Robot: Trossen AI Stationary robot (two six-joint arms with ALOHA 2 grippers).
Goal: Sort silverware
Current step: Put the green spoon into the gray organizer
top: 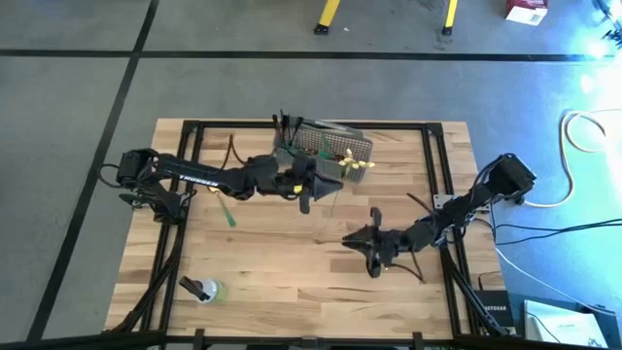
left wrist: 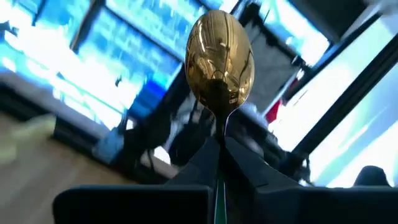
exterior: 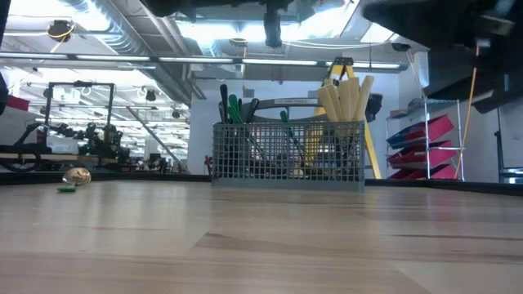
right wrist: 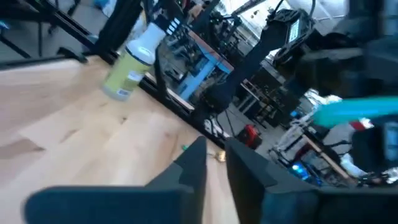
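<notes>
My left gripper (left wrist: 219, 163) clamps a gold spoon (left wrist: 220, 57), bowl rising beyond my fingertips. My right gripper (right wrist: 215, 163) rests empty, fingers slightly apart.

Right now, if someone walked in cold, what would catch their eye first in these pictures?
Probably the gold spoon, pinched at its neck in the left gripper, bowl raised. Next, the mesh basket at the table's far edge, with cream knife handles sticking up from one end. The right gripper hovers empty over bare wood.
</notes>
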